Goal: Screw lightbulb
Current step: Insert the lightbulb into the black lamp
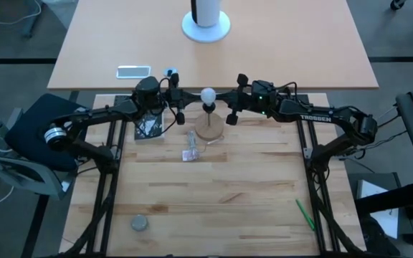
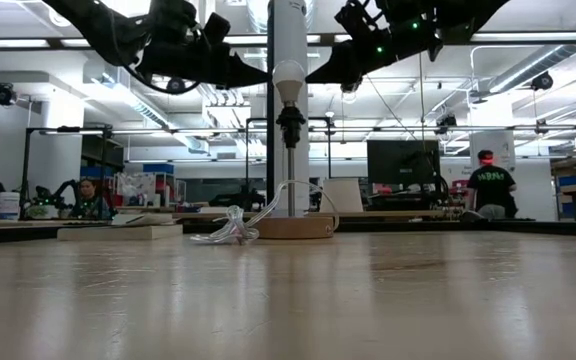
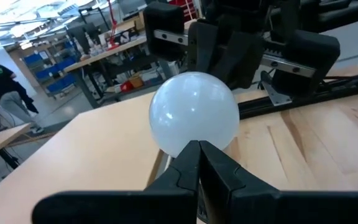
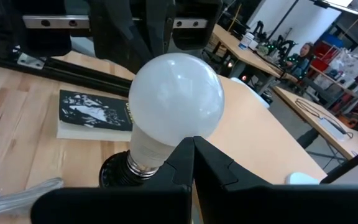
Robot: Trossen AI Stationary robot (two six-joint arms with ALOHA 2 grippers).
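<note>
The white frosted lightbulb (image 1: pixel 208 95) stands upright, its pale screw base (image 4: pixel 143 157) in the black socket (image 4: pixel 114 173). The socket sits on a thin stem over the round wooden disc (image 1: pixel 209 130). The bulb also shows in the low view (image 2: pixel 288 78). My left gripper (image 1: pixel 188 98) is shut at the globe's left side, at the same height as the globe. My right gripper (image 1: pixel 228 98) is shut at the globe's right side, opposite the left one. In each wrist view the shut fingertips cover the lower part of the globe (image 3: pixel 194 112). My left gripper's shut fingertips (image 3: pixel 188 155) point level from the table's left at the side of the globe (image 3: pixel 179 134); I cannot tell whether they touch it. My right gripper's shut fingertips (image 4: pixel 185 152) point level from the table's right at the globe's lower side (image 4: pixel 166 127); I cannot tell whether they touch it.
A bundled clear cord lies by the disc's near left. A black-and-white booklet (image 1: pixel 149 127) lies under my left arm. A grey round piece (image 1: pixel 140 223) and a green stick (image 1: pixel 305 215) lie near the front. People show in the room behind.
</note>
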